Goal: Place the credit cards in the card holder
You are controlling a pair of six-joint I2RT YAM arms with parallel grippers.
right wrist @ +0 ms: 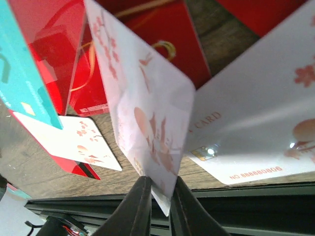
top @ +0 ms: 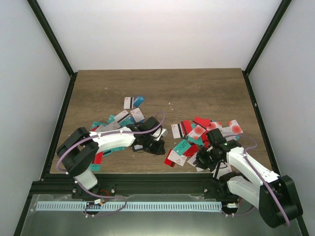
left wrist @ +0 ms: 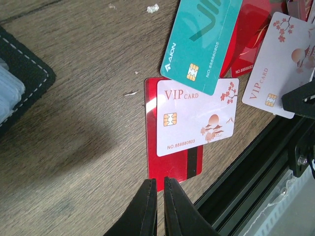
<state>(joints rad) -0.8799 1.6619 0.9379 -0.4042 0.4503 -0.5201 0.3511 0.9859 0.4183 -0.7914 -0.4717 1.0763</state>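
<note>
Credit cards lie in two heaps, left (top: 119, 120) and right (top: 206, 130). My left gripper (top: 159, 147) is between them, low over the table. In the left wrist view its jaws (left wrist: 160, 184) are together and empty, tips at the near edge of a red card (left wrist: 172, 167) that lies under a white VIP card (left wrist: 197, 118) and a teal card (left wrist: 202, 39). A corner of the black stitched card holder (left wrist: 22, 73) shows at the left. My right gripper (top: 203, 158) is closing on a white VIP card (right wrist: 142, 98), tilted on edge between its jaws (right wrist: 160, 189).
The black front rail (top: 147, 179) runs close behind both grippers and shows in the left wrist view (left wrist: 256, 182). Another white VIP card (right wrist: 256, 118) and red cards (right wrist: 162, 44) lie under the right gripper. Grey walls enclose the wooden table (top: 197, 93).
</note>
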